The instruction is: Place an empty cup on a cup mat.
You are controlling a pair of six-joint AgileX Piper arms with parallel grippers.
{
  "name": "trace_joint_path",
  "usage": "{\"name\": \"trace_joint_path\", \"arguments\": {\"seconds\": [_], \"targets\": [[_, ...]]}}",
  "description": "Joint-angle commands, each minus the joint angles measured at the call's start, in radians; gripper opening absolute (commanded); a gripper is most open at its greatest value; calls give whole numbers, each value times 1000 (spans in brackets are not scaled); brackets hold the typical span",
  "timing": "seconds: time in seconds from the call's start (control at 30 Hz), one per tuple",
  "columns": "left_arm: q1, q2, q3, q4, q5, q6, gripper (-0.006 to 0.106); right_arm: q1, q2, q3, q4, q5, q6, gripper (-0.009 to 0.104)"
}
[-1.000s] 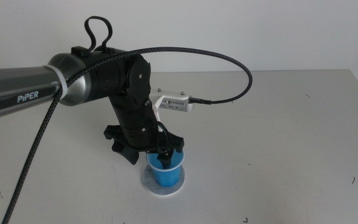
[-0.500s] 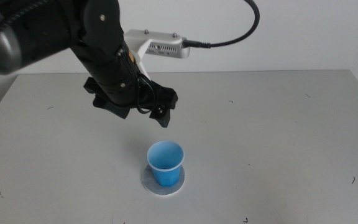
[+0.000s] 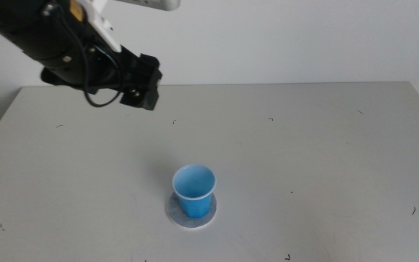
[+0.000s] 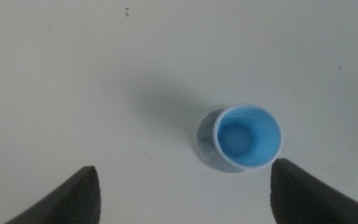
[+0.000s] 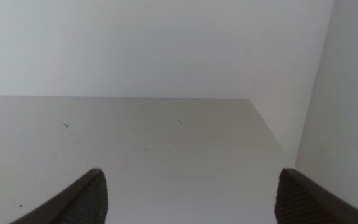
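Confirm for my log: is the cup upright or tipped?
Upright: the cup stands on the cup mat, open mouth up, its empty inside visible from the left wrist.

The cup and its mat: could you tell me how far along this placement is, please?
Done, it seems: the cup stands upright and empty on the cup mat, whose pale edge shows around its base. In hand: nothing. The left tool hangs open, high above the table toward its far left, well clear of the cup. The right tool waits open elsewhere, not over the cup. Nothing visible remains.

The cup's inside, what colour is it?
Light blue, paler than the bright blue outside of the cup. The left wrist view, looking straight down into it, shows it best.
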State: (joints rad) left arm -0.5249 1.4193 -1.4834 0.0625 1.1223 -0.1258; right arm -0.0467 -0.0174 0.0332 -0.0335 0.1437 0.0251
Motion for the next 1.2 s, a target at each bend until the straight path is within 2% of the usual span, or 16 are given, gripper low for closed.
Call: {"name": "trace_joint_path", "arguments": {"seconds": [0.0, 0.07, 0.23, 0.47, 0.67, 0.83, 1.17], "targets": [[0, -86, -31, 59, 22, -14, 105, 2, -19, -12, -9, -78, -8, 94], [27, -129, -17, 85, 54, -16, 105, 2, -19, -12, -9, -78, -8, 94], [165, -273, 104, 59, 49, -7, 105, 2, -19, -12, -9, -78, -8, 94], [371, -495, 345, 60, -61, -7, 105, 2, -19, -12, -9, -78, -8, 94], [494, -666, 541, 40, -133, -9, 105, 2, -19, -12, -9, -78, -8, 94], [527, -806, 718, 12, -270, -7, 105, 2, -19, -12, -9, -78, -8, 94], [524, -1051, 1074, 11, -636, 49, 105, 2, -19, -12, -9, -78, -8, 94]]}}
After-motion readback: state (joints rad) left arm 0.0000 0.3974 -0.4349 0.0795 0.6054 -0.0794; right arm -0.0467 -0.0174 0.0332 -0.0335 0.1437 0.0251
